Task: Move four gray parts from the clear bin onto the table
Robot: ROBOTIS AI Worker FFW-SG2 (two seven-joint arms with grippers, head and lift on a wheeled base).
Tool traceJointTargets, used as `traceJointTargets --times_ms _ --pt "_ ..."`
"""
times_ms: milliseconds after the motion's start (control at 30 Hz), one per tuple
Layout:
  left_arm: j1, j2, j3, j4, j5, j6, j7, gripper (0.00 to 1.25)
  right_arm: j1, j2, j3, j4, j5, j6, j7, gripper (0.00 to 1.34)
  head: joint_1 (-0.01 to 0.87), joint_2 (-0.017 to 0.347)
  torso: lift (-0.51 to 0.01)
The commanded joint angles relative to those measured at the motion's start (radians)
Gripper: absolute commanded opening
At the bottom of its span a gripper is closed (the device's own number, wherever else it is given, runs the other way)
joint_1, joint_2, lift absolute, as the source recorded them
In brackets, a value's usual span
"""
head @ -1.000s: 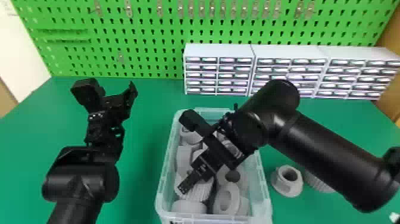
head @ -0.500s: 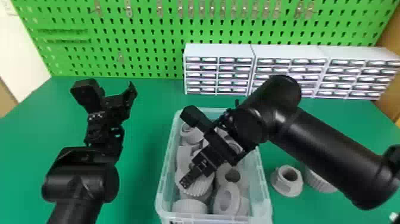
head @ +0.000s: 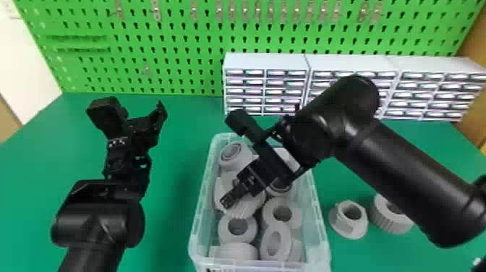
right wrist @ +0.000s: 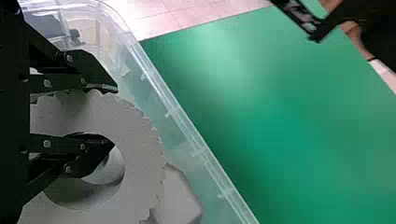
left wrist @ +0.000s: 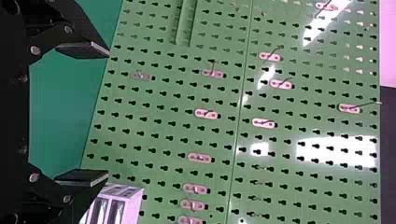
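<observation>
Head view gives us the green table (head: 173,155) running back to a pegboard (head: 180,43) and white drawer units (head: 267,61). Our right gripper (head: 227,202) is clamped on a toothed gray part (head: 249,208) over the clear bin (head: 261,267); two gray parts (head: 356,228) sit just beside. Our left gripper's (head: 129,105) fingers stand apart.

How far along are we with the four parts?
Two look done: the flanged part and ribbed part sit on the table, right of the bin.

The third appears in hand: the right gripper has one finger in the toothed gear's hole, the other at its outer edge.

Left, by that count: set this one down, then one more; several gray parts lie in the bin.
</observation>
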Motion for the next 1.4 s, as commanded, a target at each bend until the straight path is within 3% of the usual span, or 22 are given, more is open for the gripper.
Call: traceJointTargets --times_ms 0,1367 --pt "0.002 0.0 -0.001 0.0 0.0 0.0 0.0 0.9 0.008 0.0 -0.051 -0.013 0.03 0.007 0.001 0.3 0.693 0.072 -0.052" --pt "0.022 0.0 -0.005 0.005 -0.005 0.0 0.0 0.9 0.086 0.013 -0.487 -0.055 0.381 0.085 0.0 0.3 0.693 0.072 -0.052"
